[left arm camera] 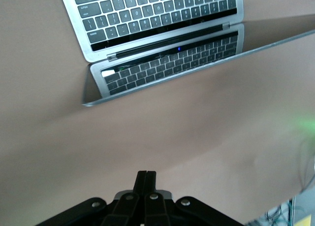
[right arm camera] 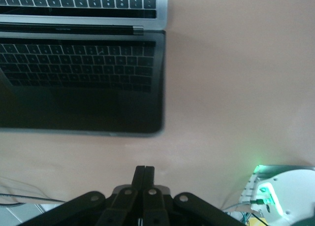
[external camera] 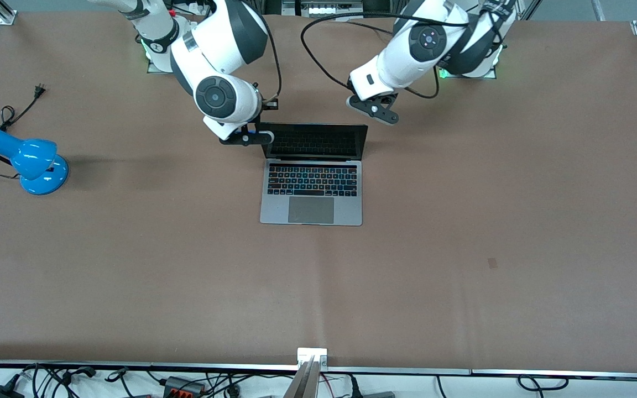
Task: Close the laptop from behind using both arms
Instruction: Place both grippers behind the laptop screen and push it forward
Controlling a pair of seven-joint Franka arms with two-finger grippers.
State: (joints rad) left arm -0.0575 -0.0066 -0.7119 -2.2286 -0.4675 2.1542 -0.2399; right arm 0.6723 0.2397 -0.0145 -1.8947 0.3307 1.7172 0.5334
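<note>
The silver-grey laptop (external camera: 312, 190) lies open in the middle of the table, its dark screen (external camera: 316, 141) upright and facing the front camera. My right gripper (external camera: 252, 137) is shut and empty, beside the screen's upper corner toward the right arm's end. My left gripper (external camera: 378, 109) is shut and empty, over the bare table near the screen's other upper corner, apart from it. The left wrist view shows the left gripper (left arm camera: 146, 179) with the laptop (left arm camera: 162, 19) ahead of it. The right wrist view shows the right gripper (right arm camera: 144, 174) close to the screen (right arm camera: 83, 88).
A blue desk lamp (external camera: 26, 158) with a black cord and plug (external camera: 38, 90) lies toward the right arm's end of the table. Both arm bases stand along the table edge farthest from the front camera. Cables run below the nearest edge.
</note>
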